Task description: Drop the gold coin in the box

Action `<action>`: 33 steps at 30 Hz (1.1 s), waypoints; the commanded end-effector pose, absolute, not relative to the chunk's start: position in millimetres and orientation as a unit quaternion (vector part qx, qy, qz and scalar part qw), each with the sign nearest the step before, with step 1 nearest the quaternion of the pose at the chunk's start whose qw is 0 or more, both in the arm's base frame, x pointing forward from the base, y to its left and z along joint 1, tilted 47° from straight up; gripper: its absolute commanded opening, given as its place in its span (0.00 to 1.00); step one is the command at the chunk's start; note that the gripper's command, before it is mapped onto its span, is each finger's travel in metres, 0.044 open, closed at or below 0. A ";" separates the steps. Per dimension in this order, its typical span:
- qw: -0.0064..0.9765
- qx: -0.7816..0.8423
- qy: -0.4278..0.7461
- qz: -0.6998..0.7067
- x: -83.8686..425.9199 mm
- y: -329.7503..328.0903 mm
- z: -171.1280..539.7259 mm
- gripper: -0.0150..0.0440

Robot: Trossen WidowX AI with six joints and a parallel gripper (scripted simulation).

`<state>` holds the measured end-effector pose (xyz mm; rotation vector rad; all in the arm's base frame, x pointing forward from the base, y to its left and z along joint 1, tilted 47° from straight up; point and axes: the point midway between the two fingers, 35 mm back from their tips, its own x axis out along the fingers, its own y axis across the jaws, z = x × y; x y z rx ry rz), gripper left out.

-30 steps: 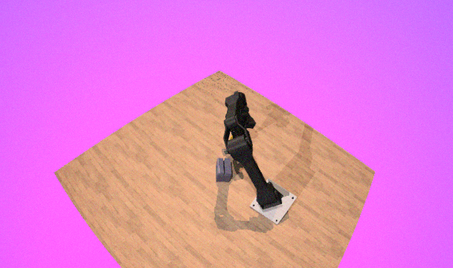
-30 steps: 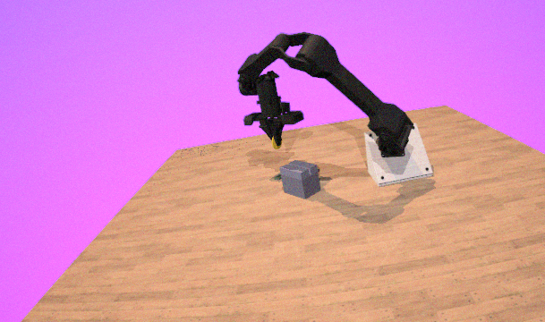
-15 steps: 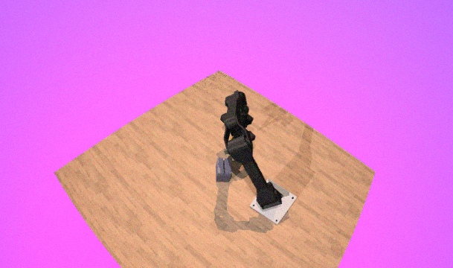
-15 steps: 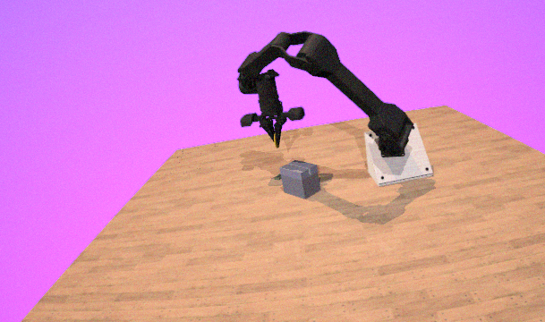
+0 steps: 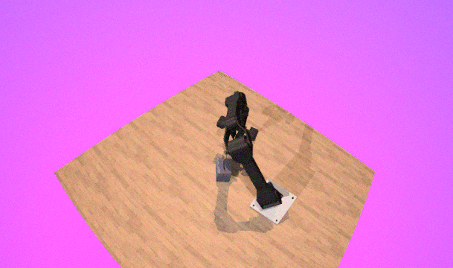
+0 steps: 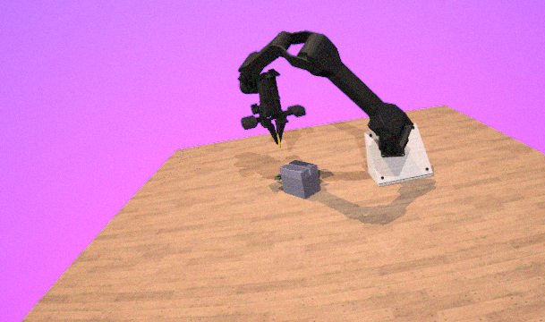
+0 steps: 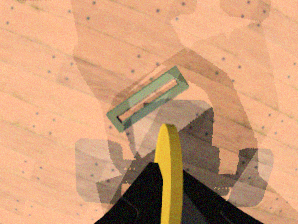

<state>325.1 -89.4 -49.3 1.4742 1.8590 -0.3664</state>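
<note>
My gripper [image 6: 278, 139] [image 7: 160, 173] is shut on the gold coin [image 6: 279, 144] [image 7: 169, 150]. The coin is seen nearly edge-on in the wrist view, sticking out past the fingertips, and is held in the air above the table. The dark-green holder [image 7: 145, 92] [image 6: 277, 177] is empty and lies slanted, ahead of the coin in the wrist view; the box partly hides it in the exterior view. The closed grey box [image 5: 223, 174] [image 6: 294, 182] stands beside the holder, lower than the coin. Its lid slot shows as a thin dark line in the top view. The box is not visible in the wrist view.
The arm's white base plate [image 5: 280, 212] [image 6: 374, 170] stands on the wooden table [image 5: 155, 179] [image 6: 187, 250], to the right of the box in the top and exterior views. Shadows of the arm fall around the box and holder.
</note>
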 end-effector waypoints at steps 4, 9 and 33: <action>0.430 0.524 0.733 -0.058 323.4 -89.5 -46.1 0.25; 0.472 0.486 0.736 0.003 322.4 -89.0 -45.2 0.25; 0.476 0.481 0.736 0.011 311.4 -63.6 -11.8 0.25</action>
